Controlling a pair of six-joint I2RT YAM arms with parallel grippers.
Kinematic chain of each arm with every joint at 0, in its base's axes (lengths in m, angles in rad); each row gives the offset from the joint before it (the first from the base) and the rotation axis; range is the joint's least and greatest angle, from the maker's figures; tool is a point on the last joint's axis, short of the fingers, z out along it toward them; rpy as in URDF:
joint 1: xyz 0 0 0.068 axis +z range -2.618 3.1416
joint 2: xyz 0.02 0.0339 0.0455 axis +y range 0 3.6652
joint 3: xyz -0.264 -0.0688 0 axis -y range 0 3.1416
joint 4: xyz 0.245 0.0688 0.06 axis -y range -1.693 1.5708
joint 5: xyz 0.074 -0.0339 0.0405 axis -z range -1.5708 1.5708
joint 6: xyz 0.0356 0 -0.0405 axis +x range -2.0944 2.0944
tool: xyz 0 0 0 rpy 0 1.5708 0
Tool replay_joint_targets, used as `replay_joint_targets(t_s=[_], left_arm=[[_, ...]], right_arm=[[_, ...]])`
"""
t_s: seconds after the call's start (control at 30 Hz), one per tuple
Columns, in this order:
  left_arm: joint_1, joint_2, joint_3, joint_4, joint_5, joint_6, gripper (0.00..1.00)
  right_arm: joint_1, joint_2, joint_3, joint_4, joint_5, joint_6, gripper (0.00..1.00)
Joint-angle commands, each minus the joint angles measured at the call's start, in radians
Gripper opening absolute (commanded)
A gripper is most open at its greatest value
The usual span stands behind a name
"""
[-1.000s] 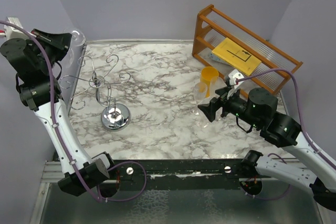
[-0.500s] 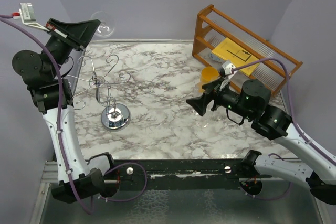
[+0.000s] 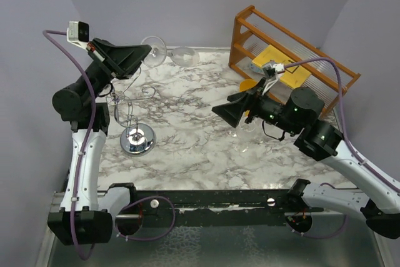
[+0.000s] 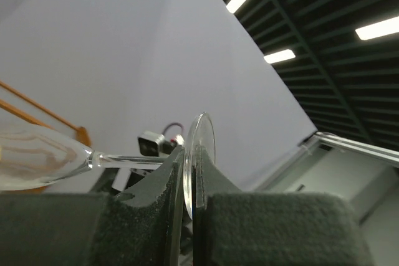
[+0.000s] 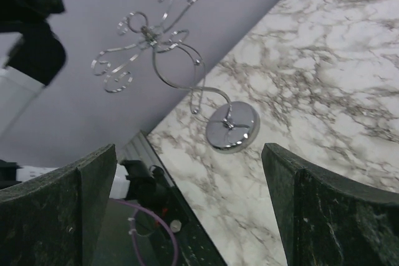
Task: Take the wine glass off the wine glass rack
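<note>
Close up at the wrist, the left pincer (image 4: 189, 182) clamps the wine glass (image 4: 62, 157) foot.

The table (image 3: 187, 136) has a white marble-patterned top with grey and brown veining, running from the near edge to the far edge, where it meets the wall. The wine glass rack (image 3: 130, 114) stands upright on it close to the left edge, nearer the near-left corner than the far-left one, its round chrome base (image 3: 137, 138) flat on the marble. A wooden shelf rack (image 3: 294, 60) fills the far-right corner. Just in front of it sits an orange cup (image 3: 249, 84), partly hidden
</note>
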Motion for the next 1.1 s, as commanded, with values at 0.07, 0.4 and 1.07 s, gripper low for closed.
replay_joint_targets(t_s=[0.07,0.4,1.07], left_arm=[[-0.129,-0.075,-0.121,0.335,-0.123,-0.344,0.00],[-0.229,-0.184,-0.333,0.399,-0.233,-0.581,0.00],[-0.294,-0.277,-0.405,0.290,-0.222,-0.580,0.00]], right_arm=[[0.006,-0.089,-0.054,0.205,-0.040,0.220,1.00],[0.006,-0.194,-0.225,0.417,0.015,0.365,1.00],[0.006,-0.097,-0.343,0.752,-0.060,0.289,0.95]])
